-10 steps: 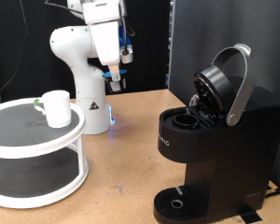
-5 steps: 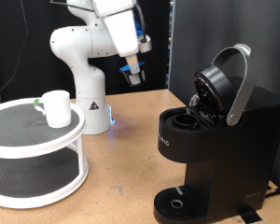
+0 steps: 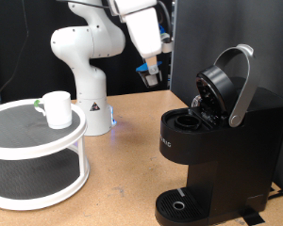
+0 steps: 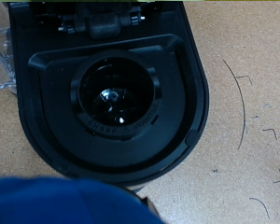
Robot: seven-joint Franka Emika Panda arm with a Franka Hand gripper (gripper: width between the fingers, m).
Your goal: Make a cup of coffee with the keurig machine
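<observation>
The keurig machine (image 3: 222, 141) stands at the exterior view's right with its lid (image 3: 220, 87) raised and the pod chamber (image 3: 187, 121) open. My gripper (image 3: 150, 79) hangs in the air to the left of the lid and above the table, shut on a small dark pod (image 3: 152, 81). In the wrist view the pod's blue top (image 4: 70, 201) fills the near edge, and the machine's open round chamber (image 4: 112, 93) lies below it. The white cup (image 3: 57, 108) stands on the top tier of a white round shelf (image 3: 28, 141) at the exterior view's left.
The robot's white base (image 3: 90, 85) stands behind the shelf on the wooden table (image 3: 123, 179). A black backdrop closes the back. The machine's round drip tray (image 3: 184, 204) is at the bottom right. Thin black marks (image 4: 241, 107) are drawn on the tabletop beside the machine.
My gripper has swung with the pod from near the robot's base towards the exterior view's right, closer to the machine's open lid. The cup and the machine have not moved.
</observation>
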